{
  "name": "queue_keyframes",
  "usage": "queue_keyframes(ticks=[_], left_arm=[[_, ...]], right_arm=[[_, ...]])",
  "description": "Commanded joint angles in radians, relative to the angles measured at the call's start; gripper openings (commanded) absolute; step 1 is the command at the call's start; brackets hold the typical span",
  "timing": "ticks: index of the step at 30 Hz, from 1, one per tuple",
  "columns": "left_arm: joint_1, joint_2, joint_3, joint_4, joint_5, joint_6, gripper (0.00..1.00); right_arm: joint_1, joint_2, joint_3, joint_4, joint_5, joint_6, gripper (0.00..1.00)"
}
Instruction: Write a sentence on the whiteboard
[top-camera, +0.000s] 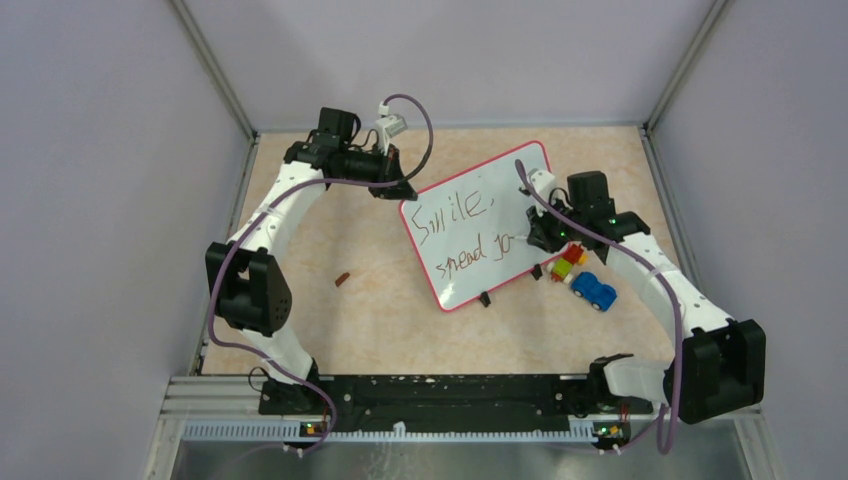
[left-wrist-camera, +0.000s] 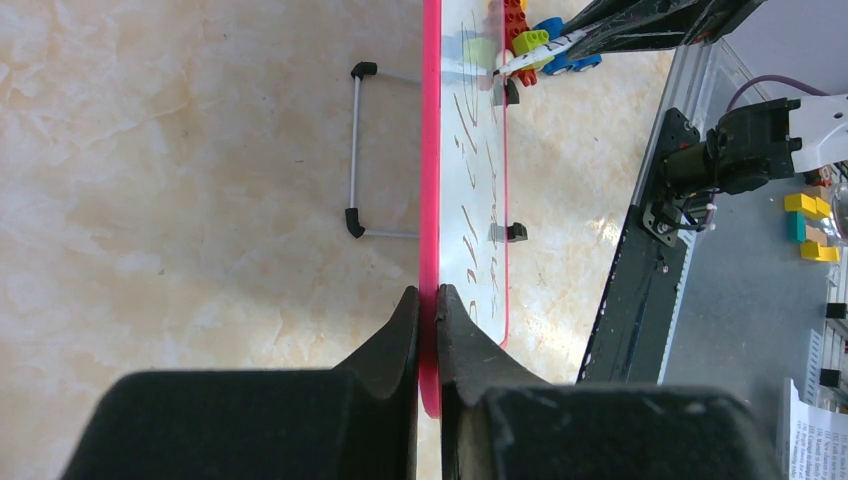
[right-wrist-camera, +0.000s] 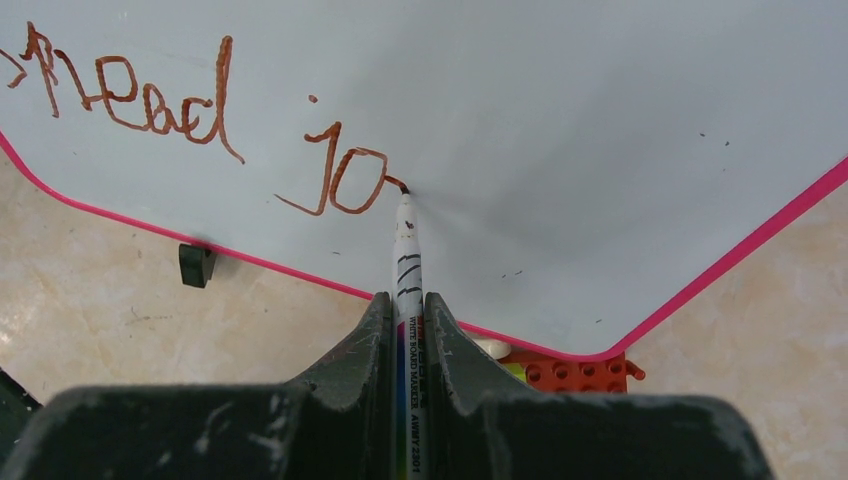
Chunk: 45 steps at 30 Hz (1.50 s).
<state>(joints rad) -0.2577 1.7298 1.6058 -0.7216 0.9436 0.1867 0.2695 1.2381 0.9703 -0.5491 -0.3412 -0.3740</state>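
Pinching the pink rim of the whiteboard (left-wrist-camera: 431, 150) with the left gripper (left-wrist-camera: 427, 298), jaws tight on its edge. Propped mid-table, skewed, closer to the right arm. Written so far of the sentence (top-camera: 462, 228): "Smile," up top, "spread jo" below. Clamped in the right gripper (right-wrist-camera: 405, 305): a marker (right-wrist-camera: 407, 240), tip touching the whiteboard just past the "o". Left to do, probably: final "y", then lifting off. Just beside the whiteboard's right edge: toy blocks (top-camera: 567, 262), blue car (top-camera: 594, 291).
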Motion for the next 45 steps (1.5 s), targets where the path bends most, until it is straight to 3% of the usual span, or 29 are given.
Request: queue_keyframes(ticks=[1, 26, 45], left_arm=[[-0.031, 0.023, -0.035, -0.073, -0.02, 0.022, 0.0], [-0.032, 0.022, -0.03, -0.075, -0.023, 0.02, 0.0], [-0.032, 0.031, -0.037, -0.072, -0.014, 0.018, 0.0]], right_arm=[[-0.017, -0.001, -0.017, 0.01, 0.023, -0.028, 0.0], [-0.024, 0.036, 0.124, 0.023, 0.058, -0.022, 0.0], [-0.019, -0.046, -0.064, -0.012, 0.018, -0.026, 0.0]])
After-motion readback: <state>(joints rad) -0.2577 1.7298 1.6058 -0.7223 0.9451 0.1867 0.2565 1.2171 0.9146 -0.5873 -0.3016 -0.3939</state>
